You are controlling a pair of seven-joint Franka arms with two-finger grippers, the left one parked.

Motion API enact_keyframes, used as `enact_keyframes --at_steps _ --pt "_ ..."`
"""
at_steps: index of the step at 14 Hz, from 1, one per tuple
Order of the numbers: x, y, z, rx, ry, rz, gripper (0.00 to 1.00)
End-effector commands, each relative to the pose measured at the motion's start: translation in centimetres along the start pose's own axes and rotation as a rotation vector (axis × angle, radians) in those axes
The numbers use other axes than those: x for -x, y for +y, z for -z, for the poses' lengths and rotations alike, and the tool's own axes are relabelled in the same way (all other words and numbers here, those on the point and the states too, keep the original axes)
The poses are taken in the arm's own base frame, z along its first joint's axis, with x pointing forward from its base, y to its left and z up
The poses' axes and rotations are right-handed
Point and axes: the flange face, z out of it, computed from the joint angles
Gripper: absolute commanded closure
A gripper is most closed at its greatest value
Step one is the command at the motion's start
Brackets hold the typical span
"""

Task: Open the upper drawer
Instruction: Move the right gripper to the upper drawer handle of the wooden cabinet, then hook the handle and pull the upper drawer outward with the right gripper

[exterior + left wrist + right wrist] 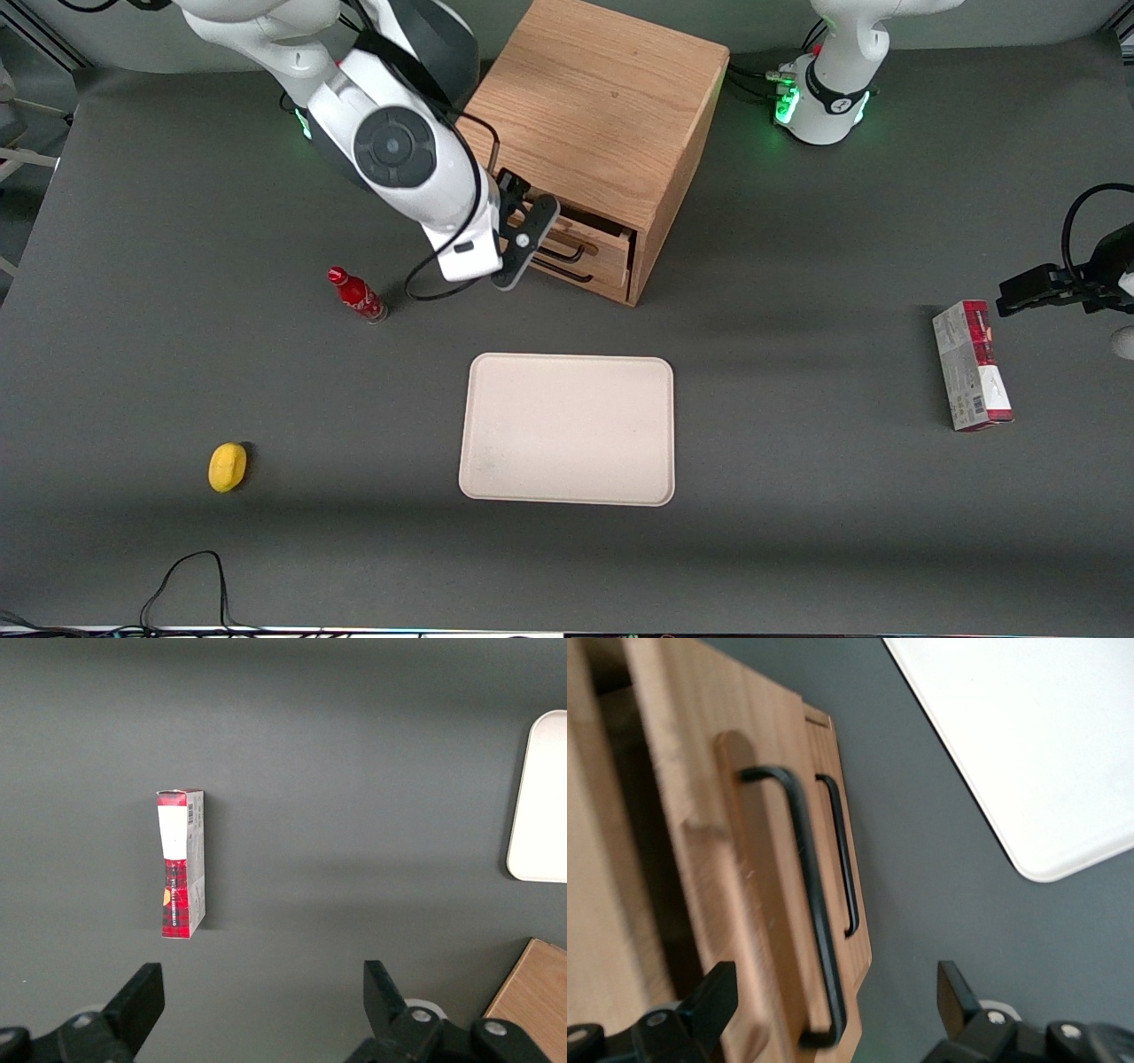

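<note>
While pulled partly out, upper drawer (700, 868) faces the tray (567, 430) | hand (523, 241) released beside its handle (811, 904).

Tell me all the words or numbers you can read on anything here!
None can be read.
Red bottle: white marks, too small to read.
Red and grey box: print and a barcode, too blurred to read.
Upper drawer, tray and yellow object: no writing shows.
Gripper, in front of the upper drawer with its jaws open: no writing shows.

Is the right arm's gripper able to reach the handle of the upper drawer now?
Probably yes. The gripper is open right at the upper drawer, its fingers either side of the black handle, and nothing stands between them.
</note>
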Motion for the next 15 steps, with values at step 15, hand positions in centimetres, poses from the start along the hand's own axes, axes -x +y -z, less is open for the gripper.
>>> enact_keyframes --at_steps 15 --pt "-0.9 14.2 -0.7 0.173 0.071 0.125 0.0"
